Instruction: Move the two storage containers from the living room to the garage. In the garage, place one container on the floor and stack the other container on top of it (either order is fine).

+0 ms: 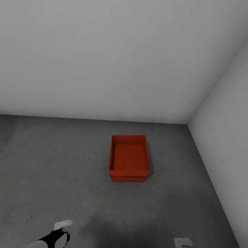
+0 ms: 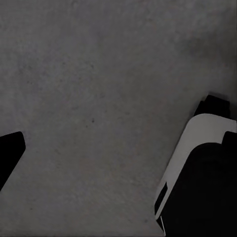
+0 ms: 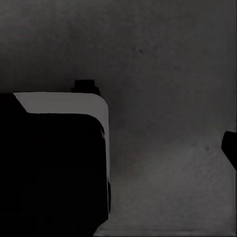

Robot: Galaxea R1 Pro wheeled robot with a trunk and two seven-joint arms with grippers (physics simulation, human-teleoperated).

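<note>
The two storage containers sit nested in a stack on the dark grey concrete floor [image 1: 62,162] of the garage, near its far right corner. The upper orange-red bin [image 1: 129,155] is open and empty. Only the front rim of the lower bin [image 1: 128,178] shows beneath it. My left gripper [image 1: 62,224] hangs low at the near left, well short of the stack, and my right gripper [image 1: 182,241] sits at the near right edge. Both are open and hold nothing. One dark finger [image 2: 10,150] shows over bare concrete in the left wrist view, and another finger [image 3: 230,147] in the right wrist view.
Plain pale grey walls [image 1: 120,58] meet in a corner [image 1: 187,123] behind and to the right of the stack. My white-and-black base [image 2: 197,168] [image 3: 59,148] shows in both wrist views. Bare concrete stretches left of and in front of the bins.
</note>
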